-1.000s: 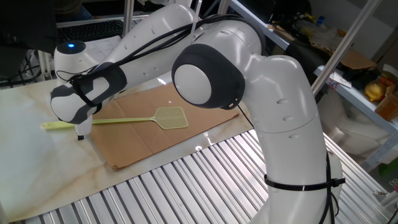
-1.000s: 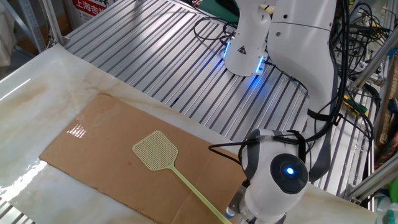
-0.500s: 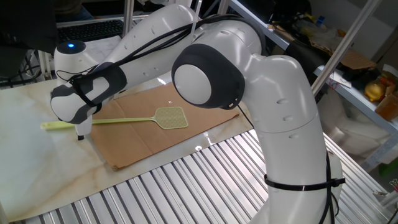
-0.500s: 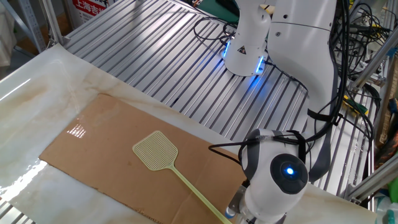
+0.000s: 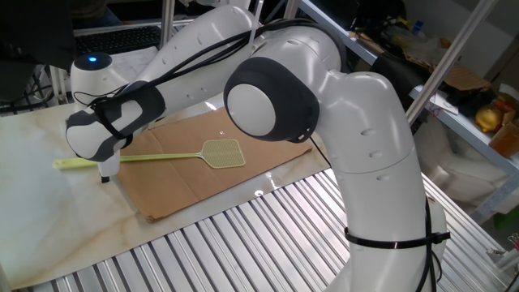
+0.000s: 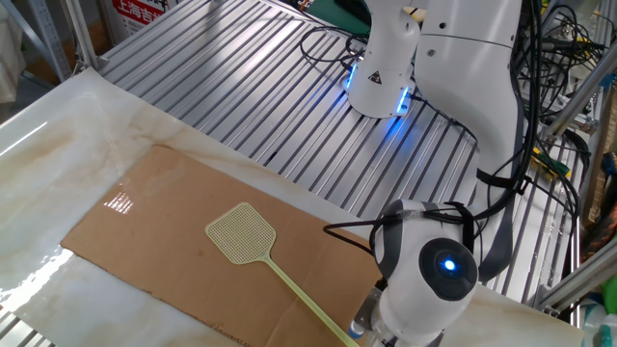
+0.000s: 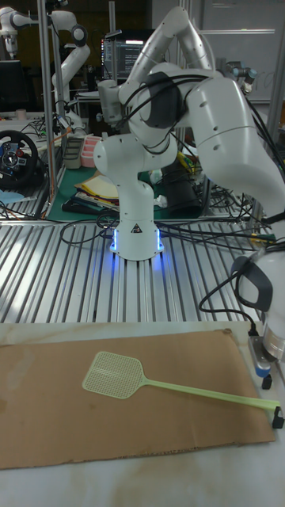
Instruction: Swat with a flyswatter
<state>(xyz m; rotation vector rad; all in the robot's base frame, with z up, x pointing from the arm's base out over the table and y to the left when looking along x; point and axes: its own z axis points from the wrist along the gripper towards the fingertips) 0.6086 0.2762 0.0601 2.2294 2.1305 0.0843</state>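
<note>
The pale yellow-green flyswatter (image 5: 222,152) lies flat on a brown cardboard sheet (image 5: 187,187), and its thin handle runs left onto the marble tabletop. My gripper (image 5: 104,169) is down over the handle close to its free end, and one dark fingertip shows just in front of the handle. The tall fixed view shows the flyswatter (image 7: 115,372) head at the left and my gripper (image 7: 275,405) at the right edge by the handle's tip. The wrist hides most of the fingers, so their grip on the handle is unclear. In the other fixed view the flyswatter (image 6: 241,233) points toward my gripper (image 6: 362,332).
The cardboard sheet (image 6: 145,212) rests on a pale marble slab (image 5: 32,211) beside ribbed metal decking (image 6: 251,87). The arm's base (image 7: 134,230) stands behind the sheet with cables (image 7: 229,230) trailing around it. Cluttered shelves (image 5: 478,97) line the right side.
</note>
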